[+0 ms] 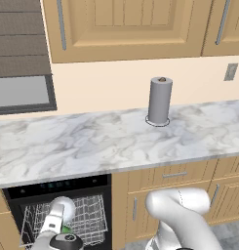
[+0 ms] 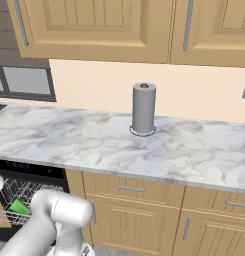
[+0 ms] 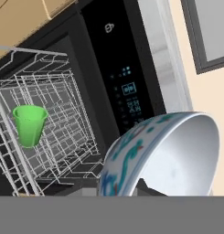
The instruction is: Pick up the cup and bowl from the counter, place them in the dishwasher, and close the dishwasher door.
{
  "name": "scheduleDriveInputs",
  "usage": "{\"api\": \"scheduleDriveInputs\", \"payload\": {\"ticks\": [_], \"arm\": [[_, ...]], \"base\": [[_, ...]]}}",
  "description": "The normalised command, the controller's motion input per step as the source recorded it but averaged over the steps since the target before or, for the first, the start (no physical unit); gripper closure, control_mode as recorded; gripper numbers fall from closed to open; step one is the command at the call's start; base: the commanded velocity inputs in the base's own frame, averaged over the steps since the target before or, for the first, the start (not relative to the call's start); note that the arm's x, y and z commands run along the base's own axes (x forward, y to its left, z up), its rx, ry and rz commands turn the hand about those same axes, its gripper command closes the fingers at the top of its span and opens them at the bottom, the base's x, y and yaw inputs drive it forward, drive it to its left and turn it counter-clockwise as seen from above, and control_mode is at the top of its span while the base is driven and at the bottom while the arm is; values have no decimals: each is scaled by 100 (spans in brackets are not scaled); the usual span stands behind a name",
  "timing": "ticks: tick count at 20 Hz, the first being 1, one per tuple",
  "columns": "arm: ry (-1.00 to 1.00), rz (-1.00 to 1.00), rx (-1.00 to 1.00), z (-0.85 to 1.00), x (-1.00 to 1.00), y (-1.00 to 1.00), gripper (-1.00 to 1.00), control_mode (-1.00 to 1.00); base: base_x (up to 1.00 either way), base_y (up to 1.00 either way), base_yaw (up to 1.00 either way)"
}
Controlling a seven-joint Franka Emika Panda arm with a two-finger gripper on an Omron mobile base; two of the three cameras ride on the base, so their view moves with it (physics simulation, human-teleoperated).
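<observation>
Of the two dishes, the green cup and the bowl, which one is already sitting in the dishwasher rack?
The green cup: it sits among the white rack wires, apart from the end effector. The bowl is outside the rack, right at the end effector.

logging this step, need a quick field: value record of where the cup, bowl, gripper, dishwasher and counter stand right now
cup: green, in the white wire rack of the dishwasher
bowl: tilted, close in front of the hand camera, beside the control strip
gripper: in the hand view the bowl hides the finger tips, open or shut unclear
dishwasher door: open, rack pulled out
counter: carries a grey paper-towel roll
left to do: bowl into rack, close door
</observation>
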Motion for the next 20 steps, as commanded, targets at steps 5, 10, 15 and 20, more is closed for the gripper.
{"api": "scheduleDriveInputs", "payload": {"ticks": [5,10,15,20], "arm": [[0,0,0,-42,0,-2,100,-100],[0,0,0,-34,0,-8,100,-100],[0,-1,0,-22,1,-15,100,-100],[0,-3,0,-16,16,-23,100,-100]], "base": [[0,0,0],[0,0,0],[0,0,0],[0,0,0]]}}
